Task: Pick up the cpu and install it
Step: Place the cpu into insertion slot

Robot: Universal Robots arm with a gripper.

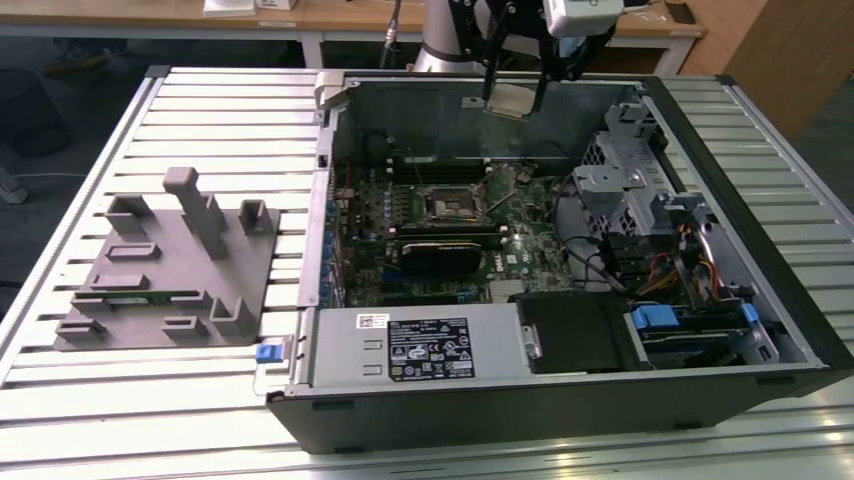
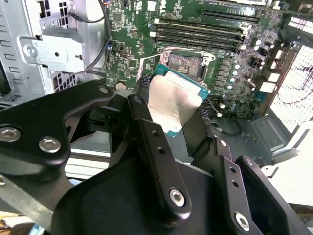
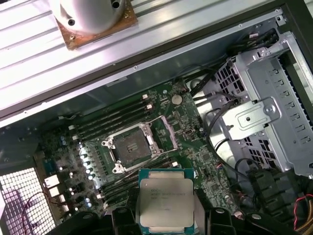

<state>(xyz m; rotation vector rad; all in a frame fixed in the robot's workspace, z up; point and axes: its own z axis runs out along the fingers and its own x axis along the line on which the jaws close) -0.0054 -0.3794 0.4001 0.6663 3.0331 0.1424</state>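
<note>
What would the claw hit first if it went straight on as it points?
Probably the board just beside the socket, not the socket itself. The cpu held in the claw would touch first. Depth is unclear.

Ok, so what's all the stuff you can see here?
cpu: one, silvery, held above the motherboard.
socket: one, black frame, on the motherboard.
motherboard: one, green, inside the computer case.
computer case: one, black, open, on the table.
drive cage: one, silver, inside the computer case.
holder: one, grey, on the table, exterior view's left.
table: one, pale slatted metal, under everything.
fingers: two, black, shut on the cpu.
</note>
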